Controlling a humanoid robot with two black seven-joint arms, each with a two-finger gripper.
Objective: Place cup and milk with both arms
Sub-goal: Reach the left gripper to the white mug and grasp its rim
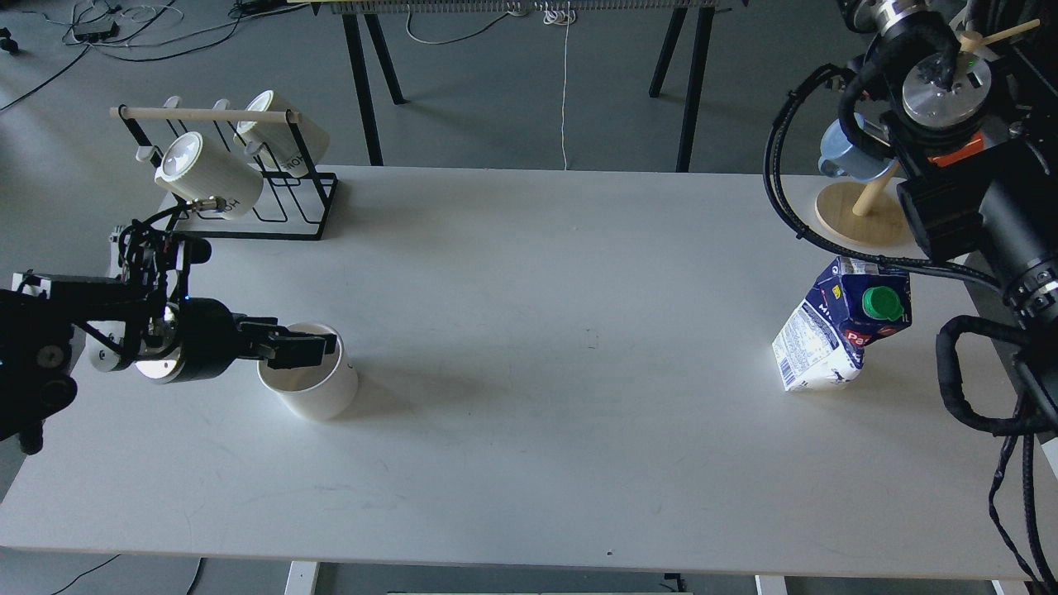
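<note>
Head view: the left gripper [318,347] pinches the near-left cup [309,381] by its stiff, smooth rim, a hold that could slip. The dented milk [843,335], likely soft-walled, wants a mid-body hold; whether the right gripper is open I cannot tell.

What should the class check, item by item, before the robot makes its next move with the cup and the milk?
1. Cup upright on the table: ok.
2. Left gripper at the cup's rim: ok; firm grip: cannot tell.
3. Milk standing, cap on: ok, though dented and leaning.
4. Right gripper near the milk: not ok; its far end is not clearly visible, and the milk stands free.
5. Table middle free for placing: ok.
6. Mug rack apart from the left arm: ok.
</note>
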